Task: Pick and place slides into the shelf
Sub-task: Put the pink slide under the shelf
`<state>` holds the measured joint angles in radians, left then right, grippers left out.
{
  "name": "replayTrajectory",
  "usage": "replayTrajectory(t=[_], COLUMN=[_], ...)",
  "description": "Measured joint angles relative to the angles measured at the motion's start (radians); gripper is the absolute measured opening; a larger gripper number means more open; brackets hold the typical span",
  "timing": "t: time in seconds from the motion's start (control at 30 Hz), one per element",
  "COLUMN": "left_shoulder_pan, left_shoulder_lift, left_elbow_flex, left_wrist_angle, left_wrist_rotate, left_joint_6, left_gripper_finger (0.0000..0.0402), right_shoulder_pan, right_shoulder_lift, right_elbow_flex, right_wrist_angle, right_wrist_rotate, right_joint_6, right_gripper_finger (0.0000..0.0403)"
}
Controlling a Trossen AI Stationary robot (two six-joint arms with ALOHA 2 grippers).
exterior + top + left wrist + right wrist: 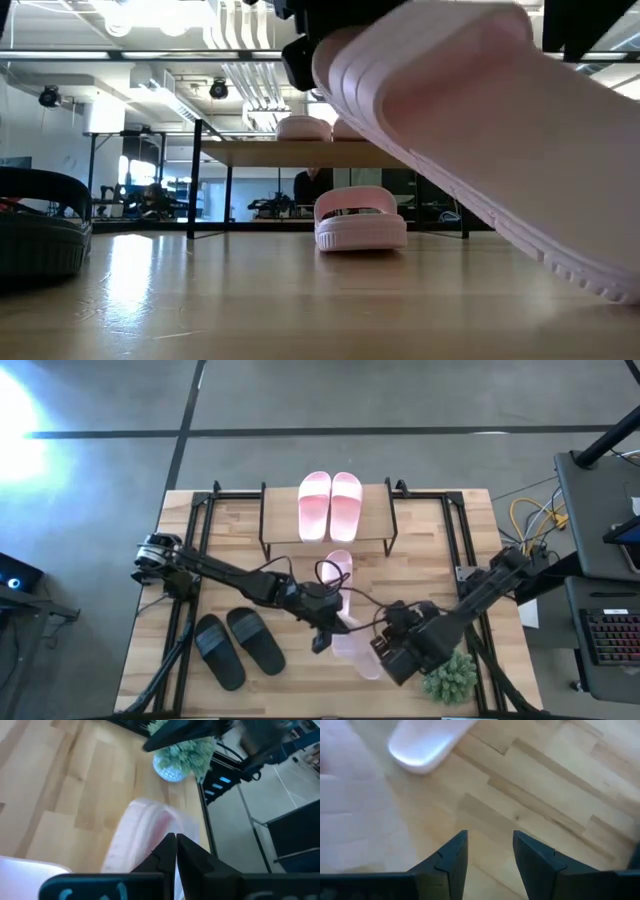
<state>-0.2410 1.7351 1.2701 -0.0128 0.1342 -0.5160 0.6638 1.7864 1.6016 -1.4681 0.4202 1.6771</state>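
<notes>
Wooden surface [240,540] fills the high view's middle; two pink slides [330,503] top the shelf [275,526]. Left claw [318,643], fingers together, seemingly lifts a pink slide [352,645] at lower centre; right claw [490,851] gapes, empty

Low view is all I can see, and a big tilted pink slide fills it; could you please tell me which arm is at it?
Observer: The left pincer is at the tilted pink slide; in its wrist view its fingers look closed at the slide's edge.
Operator: Thank you. Where is the right pincer?
Observer: The right pincer is open over the bare tabletop, beside that slide and near the green plant ball.
Operator: How many black slides are out there?
Observer: Two black slides lie side by side on the left arm's side of the table.
</notes>
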Motion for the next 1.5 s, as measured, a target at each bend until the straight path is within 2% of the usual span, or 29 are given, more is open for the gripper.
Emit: replayTrajectory(t=[0.17, 0.4, 0.5, 0.73, 1.03, 1.13, 1.27, 1.37, 1.5], left_shoulder_pan=[0.022, 0.045, 0.046, 0.008, -0.015, -0.024, -0.048, -0.078, -0.130], left_shoulder_lift=[0.000, 0.000, -0.011, -0.041, -0.044, -0.065, -0.118, -0.172, -0.271], left_elbow_flex=[-0.005, -0.005, -0.006, -0.039, -0.082, -0.087, -0.108, -0.128, -0.180], left_wrist_angle=[-0.006, -0.008, -0.078, -0.351, -0.355, -0.373, -0.442, -0.570, -0.686], left_wrist_rotate=[-0.009, -0.008, -0.004, -0.029, -0.038, -0.043, -0.062, -0.152, -0.304], left_joint_6=[0.010, 0.058, 0.060, 0.050, -0.002, -0.001, 0.003, 0.008, -0.020], left_gripper_finger=[0.0000, 0.0000, 0.0000, 0.0000, 0.0000, 0.0000, 0.0000, 0.0000, 0.0000], right_shoulder_pan=[0.019, 0.023, 0.023, 0.023, 0.007, 0.006, 0.042, 0.067, 0.064], right_shoulder_lift=[-0.061, -0.058, -0.034, 0.014, 0.044, 0.048, 0.048, 0.051, 0.084], right_elbow_flex=[-0.001, -0.001, -0.001, -0.001, -0.001, -0.001, -0.001, -0.002, -0.002], right_wrist_angle=[0.002, 0.174, 0.197, 0.195, 0.257, 0.291, 0.335, 0.332, 0.340], right_wrist_rotate=[0.028, 0.018, 0.018, 0.002, -0.001, 0.063, 0.216, 0.308, 0.306], right_joint_6=[0.089, -0.041, -0.062, -0.064, -0.139, -0.244, -0.529, -0.743, -0.963], right_gripper_finger=[0.0143, 0.0137, 0.0137, 0.0136, 0.0144, 0.0163, 0.0196, 0.0215, 0.0237])
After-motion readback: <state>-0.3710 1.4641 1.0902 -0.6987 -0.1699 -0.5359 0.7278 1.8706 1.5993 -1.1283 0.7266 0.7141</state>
